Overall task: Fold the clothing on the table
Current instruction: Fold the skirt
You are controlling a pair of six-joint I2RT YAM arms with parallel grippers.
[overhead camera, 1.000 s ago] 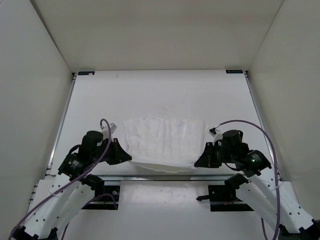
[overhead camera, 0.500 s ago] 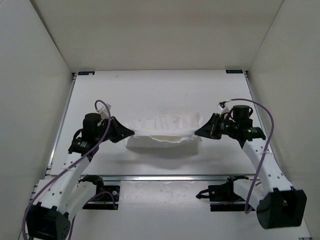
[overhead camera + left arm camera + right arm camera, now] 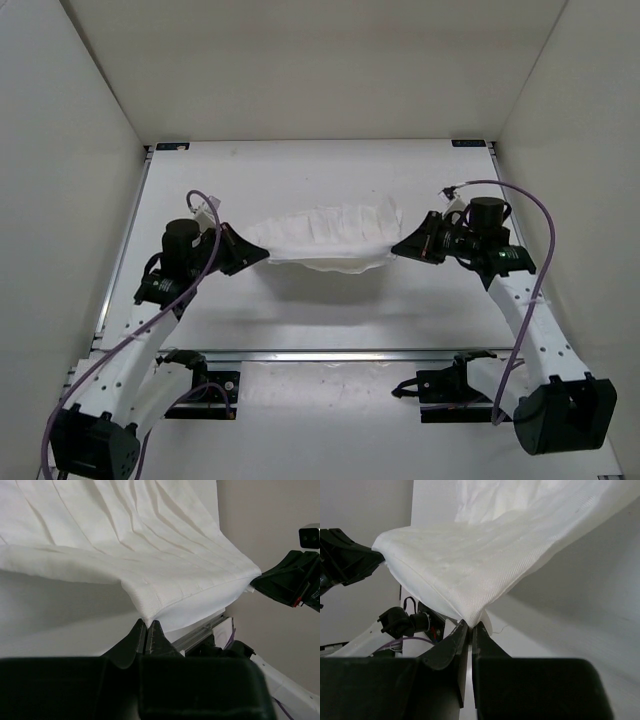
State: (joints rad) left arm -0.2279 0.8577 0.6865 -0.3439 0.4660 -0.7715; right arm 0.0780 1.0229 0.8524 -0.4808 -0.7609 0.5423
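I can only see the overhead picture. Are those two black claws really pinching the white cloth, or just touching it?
Observer: Pinching. On its own wrist camera, the left gripper has its fingertips closed on a corner of the clothing.
Operator: And the other claw?
Observer: Same. The right wrist camera shows the right gripper shut on the corner at the other end.
Operator: Is it just one layer of cloth there?
Observer: It looks like two. In the right wrist view, the edge running from the pinched corner appears doubled, with one layer lying on another.
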